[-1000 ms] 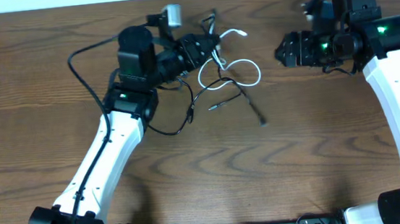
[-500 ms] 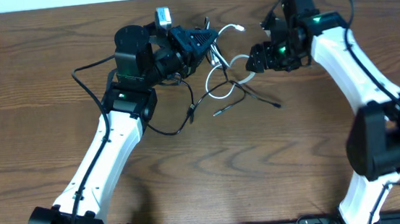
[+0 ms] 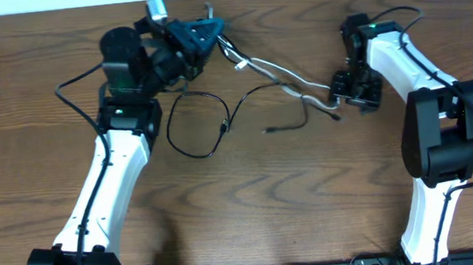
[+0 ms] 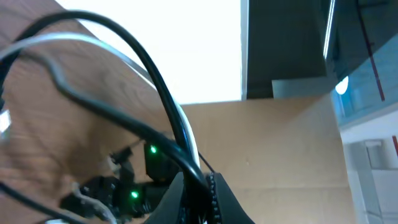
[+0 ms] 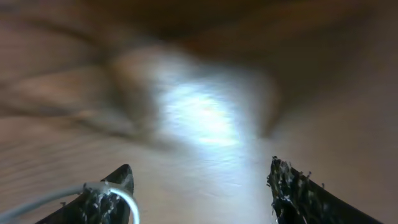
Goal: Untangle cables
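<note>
Two cables (image 3: 276, 74), white and black, left pincer (image 3: 211, 33), right pincer (image 3: 337, 98)

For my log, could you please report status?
Left claw shut on thin black and white cables. Right claw open, white cable over one finger. Nothing blocking.

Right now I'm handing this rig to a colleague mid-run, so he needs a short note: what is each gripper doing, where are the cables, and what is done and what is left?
Left gripper: shut on the cables, near the table's far edge.
Right gripper: fingers apart in its wrist view, with the white cable hooked at one finger.
Cables: stretched in a line between the two grippers, and a loose black loop lies on the table.
Done: the bundle is drawn out long.
Left: white and black run side by side, so part them and lay each down alone.
</note>
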`<state>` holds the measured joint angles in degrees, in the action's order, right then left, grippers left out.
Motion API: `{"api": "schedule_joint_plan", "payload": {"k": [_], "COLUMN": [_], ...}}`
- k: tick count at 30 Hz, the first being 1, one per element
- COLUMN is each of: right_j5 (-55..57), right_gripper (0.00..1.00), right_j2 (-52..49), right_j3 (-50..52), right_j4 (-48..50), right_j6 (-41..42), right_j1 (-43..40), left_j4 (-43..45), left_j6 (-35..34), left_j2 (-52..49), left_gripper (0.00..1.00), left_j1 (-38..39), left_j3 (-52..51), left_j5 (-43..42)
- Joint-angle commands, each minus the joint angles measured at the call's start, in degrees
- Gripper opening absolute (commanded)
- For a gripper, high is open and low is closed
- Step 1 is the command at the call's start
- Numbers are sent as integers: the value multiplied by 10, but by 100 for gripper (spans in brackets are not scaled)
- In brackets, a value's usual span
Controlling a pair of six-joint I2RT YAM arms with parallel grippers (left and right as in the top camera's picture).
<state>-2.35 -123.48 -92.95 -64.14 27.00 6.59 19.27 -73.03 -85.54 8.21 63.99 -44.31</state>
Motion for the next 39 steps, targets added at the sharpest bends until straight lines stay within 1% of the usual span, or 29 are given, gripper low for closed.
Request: {"api": "schedule_joint_plan", "payload": {"k": [1, 4, 7, 10, 11, 15, 18, 20, 21, 24, 26, 28, 32, 33, 35, 39], "right_j5": [83, 128, 166, 163, 148, 2, -162, -275, -334, -457, -486, -491, -486, -486, -486, -487], "right_gripper": [66, 66, 68, 69, 70, 72, 75, 77, 79, 85, 92, 95, 95, 95, 94, 88], "right_j2": [-1, -1, -1, -1, 0, 13, 45, 77, 98, 162, 197, 233, 268, 270, 266, 256], "right_j3": [-2, -2, -2, -2, -2, -7, -18, -26, -30, -31, -31, -31, -31, -31, -29, -29], "right_j4": [-24, -50, -74, -91, -92, -89, -87, -82, -74, -34, -9, 21, 54, 58, 57, 57], "right_j6": [17, 17, 17, 17, 10, -136, -273, -336, -365, -421, -437, -438, -439, -455, -473, -503], "right_j1": [-32, -58, -84, -116, -123, -125, -113, -106, -102, -92, -83, -69, -33, -12, 7, 39], "left_j4": [6, 6, 6, 6, 6, 5, 3, 1, 0, -1, -1, -1, 0, -1, -1, -1], "left_j6": [14, 14, 15, 36, 40, 58, 90, 113, 120, 133, 133, 132, 132, 128, 107, 53], "left_j2": [13, 13, 13, 13, 13, 13, 13, 13, 13, 13, 13, 13, 13, 13, 13, 13], "left_gripper": [7, 7, 8, 7, 8, 7, 7, 7, 7, 7, 7, 7, 8, 7, 7, 7], "left_j1": [-32, -54, -66, -69, -68, -57, -39, -24, -17, 9, 24, 40, 69, 78, 80, 80], "left_j3": [4, 4, 4, 4, 4, 4, 4, 4, 4, 4, 4, 4, 4, 4, 4, 4], "left_j5": [-16, -22, -31, -31, -33, -50, -66, -75, -77, -77, -77, -77, -75, -73, -73, -72]}}
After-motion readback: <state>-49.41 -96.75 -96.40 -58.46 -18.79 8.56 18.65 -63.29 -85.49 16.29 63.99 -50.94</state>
